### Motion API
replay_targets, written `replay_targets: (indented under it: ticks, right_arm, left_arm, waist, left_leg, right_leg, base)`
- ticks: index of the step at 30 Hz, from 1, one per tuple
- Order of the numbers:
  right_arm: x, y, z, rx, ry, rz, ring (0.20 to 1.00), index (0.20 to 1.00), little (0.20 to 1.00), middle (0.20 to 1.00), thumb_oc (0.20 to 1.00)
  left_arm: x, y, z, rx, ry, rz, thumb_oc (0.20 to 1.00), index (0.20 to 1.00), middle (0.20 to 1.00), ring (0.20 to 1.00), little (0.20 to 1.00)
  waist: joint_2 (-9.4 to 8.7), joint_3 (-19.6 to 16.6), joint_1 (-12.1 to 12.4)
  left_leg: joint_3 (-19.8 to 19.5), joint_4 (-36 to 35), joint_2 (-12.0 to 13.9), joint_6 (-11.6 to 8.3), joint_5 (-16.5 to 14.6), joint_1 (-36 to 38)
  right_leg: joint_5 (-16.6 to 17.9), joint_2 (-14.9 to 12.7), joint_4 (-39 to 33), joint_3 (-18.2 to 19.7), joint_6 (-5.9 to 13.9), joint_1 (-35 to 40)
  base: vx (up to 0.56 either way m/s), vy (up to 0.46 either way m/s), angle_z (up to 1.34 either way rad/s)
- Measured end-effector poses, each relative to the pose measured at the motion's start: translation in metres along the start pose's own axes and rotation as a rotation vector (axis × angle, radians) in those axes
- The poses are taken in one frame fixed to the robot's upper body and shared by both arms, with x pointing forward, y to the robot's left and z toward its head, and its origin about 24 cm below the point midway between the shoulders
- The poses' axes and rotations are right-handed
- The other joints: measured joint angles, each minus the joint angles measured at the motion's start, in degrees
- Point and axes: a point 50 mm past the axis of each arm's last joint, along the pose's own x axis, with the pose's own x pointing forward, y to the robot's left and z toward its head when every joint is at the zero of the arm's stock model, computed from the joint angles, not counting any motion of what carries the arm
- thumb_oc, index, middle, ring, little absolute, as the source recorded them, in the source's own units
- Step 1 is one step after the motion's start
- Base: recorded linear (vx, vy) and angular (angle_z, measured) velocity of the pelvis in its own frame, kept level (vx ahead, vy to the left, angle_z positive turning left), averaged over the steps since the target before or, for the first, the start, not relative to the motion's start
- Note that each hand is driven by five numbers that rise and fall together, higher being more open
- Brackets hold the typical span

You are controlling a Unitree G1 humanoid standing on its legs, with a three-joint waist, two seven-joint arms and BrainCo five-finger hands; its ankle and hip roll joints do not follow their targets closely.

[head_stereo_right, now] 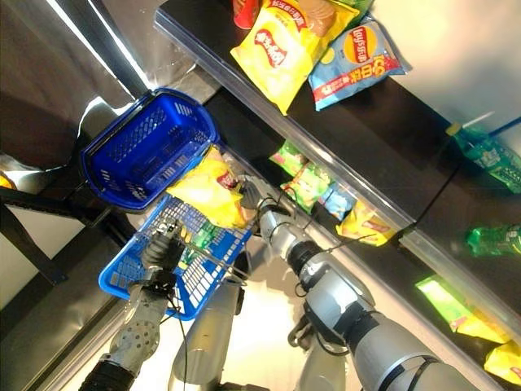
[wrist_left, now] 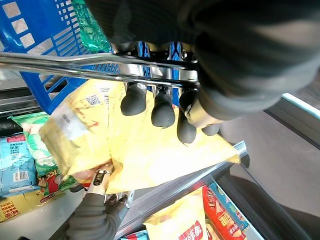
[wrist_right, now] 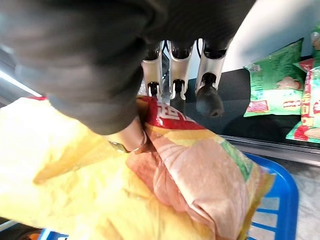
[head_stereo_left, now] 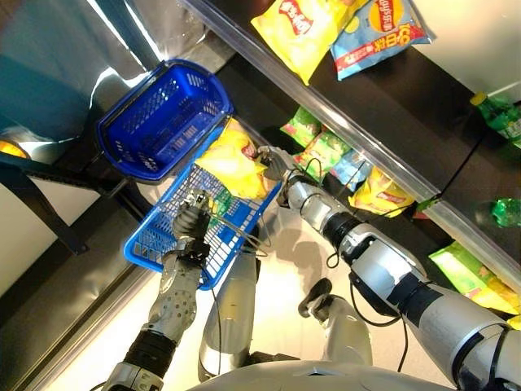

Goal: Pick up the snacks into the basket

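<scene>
I carry a blue basket [head_stereo_left: 151,243] by its wire handle [wrist_left: 90,60], with my left hand [head_stereo_left: 192,220] shut round it. A green pack [head_stereo_left: 218,200] lies inside the basket. My right hand [head_stereo_left: 275,163] pinches the top edge of a large yellow snack bag [head_stereo_left: 232,164] between thumb and fingers [wrist_right: 207,95]. The yellow bag [wrist_right: 125,200] hangs over the basket's far end, its lower part inside the rim. In the left wrist view the yellow bag [wrist_left: 150,155] shows just past my curled fingers [wrist_left: 162,107].
A second blue basket [head_stereo_left: 163,118] sits just beyond the one I hold. The upper shelf bears a yellow bag [head_stereo_left: 305,28], a blue bag [head_stereo_left: 378,28] and green bottles. The lower shelf holds green packs [head_stereo_left: 321,148] and a yellow pack [head_stereo_left: 378,195].
</scene>
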Motion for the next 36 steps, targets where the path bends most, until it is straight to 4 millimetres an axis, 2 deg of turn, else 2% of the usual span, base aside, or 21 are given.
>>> replay_targets:
  ticks: [11,17,24,36]
  right_arm:
    - [-0.006,0.011,-0.023,-0.002,0.126,0.062,0.200,0.200,0.200,0.200,0.200]
    - [-0.007,0.003,-0.036,0.136,0.203,0.038,0.200,0.200,0.200,0.200,0.200]
    - [-0.007,0.003,-0.037,0.329,0.244,0.049,0.200,0.200,0.200,0.200,0.200]
    - [-0.005,0.006,-0.027,0.310,0.184,0.091,0.200,0.200,0.200,0.200,0.200]
  left_arm:
    - [0.002,-0.004,0.001,0.011,0.011,-0.026,0.200,0.200,0.200,0.200,0.200]
    - [0.006,-0.020,-0.005,0.012,0.043,-0.093,0.200,0.200,0.200,0.200,0.200]
    - [0.008,-0.026,-0.007,0.009,0.054,-0.119,0.200,0.200,0.200,0.200,0.200]
    - [0.009,-0.026,-0.007,-0.006,0.056,-0.116,0.200,0.200,0.200,0.200,0.200]
  waist:
    - [0.29,0.13,0.27]
    - [2.35,0.57,1.67]
    - [2.90,0.65,1.82]
    - [2.97,0.66,3.09]
  left_leg:
    - [-1.18,-0.31,-0.44,-0.25,0.16,0.03]
    - [-1.72,-0.29,-0.89,-0.33,0.26,0.09]
    - [-2.68,-0.46,-1.39,-0.60,0.39,0.02]
    - [-2.86,-0.59,-1.57,-0.77,0.29,-0.09]
  right_leg:
    - [-0.77,-0.14,0.33,-0.65,0.08,0.46]
    - [-1.35,-0.68,1.26,-1.15,0.23,0.56]
    - [-2.24,-0.94,1.81,-1.91,0.31,0.91]
    - [-2.75,-1.11,2.25,-1.97,0.33,0.73]
  base:
    - [0.00,0.004,0.05]
    - [0.01,-0.006,0.05]
    - [0.01,-0.007,0.08]
    - [0.00,-0.001,0.01]
